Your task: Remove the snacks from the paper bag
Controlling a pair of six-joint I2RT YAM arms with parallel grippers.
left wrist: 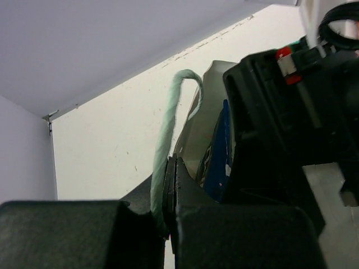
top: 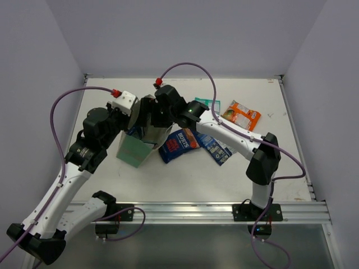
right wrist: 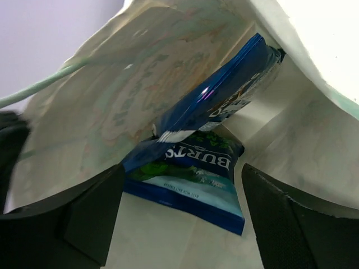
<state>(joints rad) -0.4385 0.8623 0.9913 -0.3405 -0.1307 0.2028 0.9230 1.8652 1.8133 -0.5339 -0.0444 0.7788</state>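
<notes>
The paper bag (top: 133, 150) stands left of centre, with its mint string handle (left wrist: 167, 134) looping up. My left gripper (left wrist: 173, 168) is shut on that handle and holds the mouth open (top: 134, 119). My right gripper (top: 153, 120) is open and reaches down into the bag (right wrist: 101, 101). Its fingers straddle a blue Burts packet (right wrist: 188, 179) lying on the bag's floor without touching it. A second blue packet (right wrist: 224, 92) leans above it. On the table lie a blue packet with a red label (top: 178, 144), another blue packet (top: 216, 147), a teal-green one (top: 205, 103) and an orange one (top: 241, 115).
The four loose packets lie right of the bag, under and beyond the right arm's forearm (top: 224, 131). White walls close in the table at the left, back and right. A metal rail (top: 196, 212) runs along the near edge.
</notes>
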